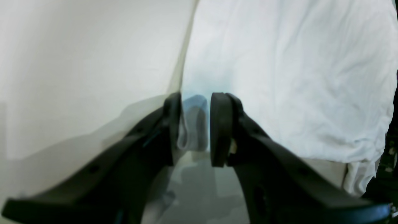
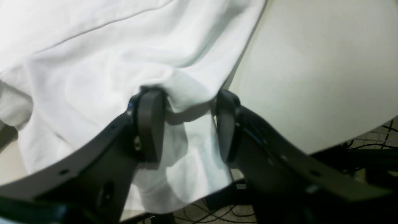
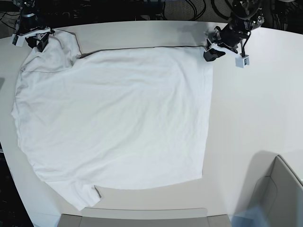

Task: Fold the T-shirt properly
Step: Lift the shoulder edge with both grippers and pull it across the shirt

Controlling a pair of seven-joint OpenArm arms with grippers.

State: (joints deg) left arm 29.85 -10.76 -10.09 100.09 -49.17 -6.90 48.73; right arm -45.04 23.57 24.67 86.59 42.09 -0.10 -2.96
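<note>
The white T-shirt [image 3: 113,118] lies spread flat on the pale table, one sleeve at the near left. My left gripper [image 3: 210,51] is at the shirt's far right corner. In the left wrist view its jaws [image 1: 194,124] stand a little apart, with a small fold of the shirt's edge [image 1: 192,123] between the pads. My right gripper [image 3: 40,40] is at the far left corner by the other sleeve. In the right wrist view it [image 2: 189,124] is open wider, and bunched cloth [image 2: 183,102] rides over one fingertip [image 2: 149,124] and sags into the gap.
The table [image 3: 255,109] is bare to the right of the shirt. A grey bin or chair edge [image 3: 279,194] stands at the near right. Cables [image 2: 373,137] hang past the table edge behind my right gripper. The shirt's far hem lies close to the table's far edge.
</note>
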